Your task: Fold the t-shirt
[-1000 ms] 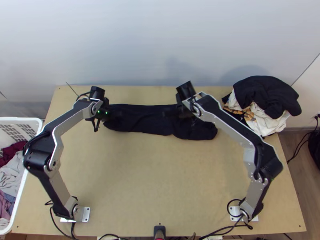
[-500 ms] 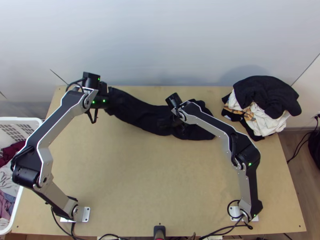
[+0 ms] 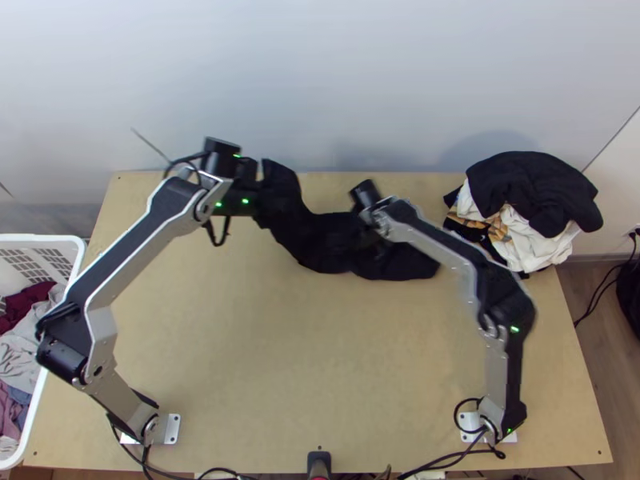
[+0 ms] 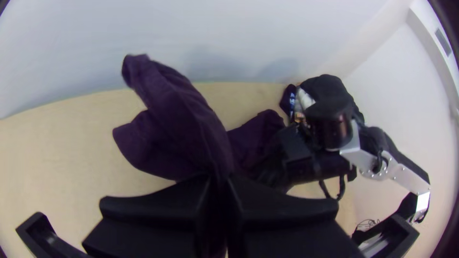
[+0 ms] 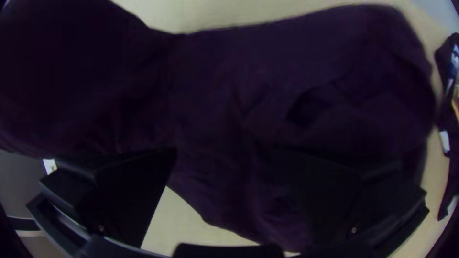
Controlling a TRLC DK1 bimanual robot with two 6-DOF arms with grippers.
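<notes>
The left gripper (image 3: 264,202) is at the left end of the dark t-shirt (image 3: 326,248). In the left wrist view that gripper (image 4: 219,184) is shut on the bunched t-shirt (image 4: 184,119), part of which hangs beyond the fingers. The shirt's left part looks raised, while the rest lies as a long rumpled strip across the table. Over its right part is the right gripper (image 3: 352,238). In the right wrist view this gripper (image 5: 227,155) stands open, its fingers apart over the creased t-shirt (image 5: 287,71).
At the table's back right lies a pile of black, white and patterned clothes (image 3: 532,216). A white basket (image 3: 80,248) holding more clothes stands beyond the left edge. The wooden table (image 3: 296,368) lies bare in front of the shirt.
The left gripper has moved toward the back and then right, carrying the shirt's left end, so the strip now bends. The right gripper has shifted a little over the shirt.
</notes>
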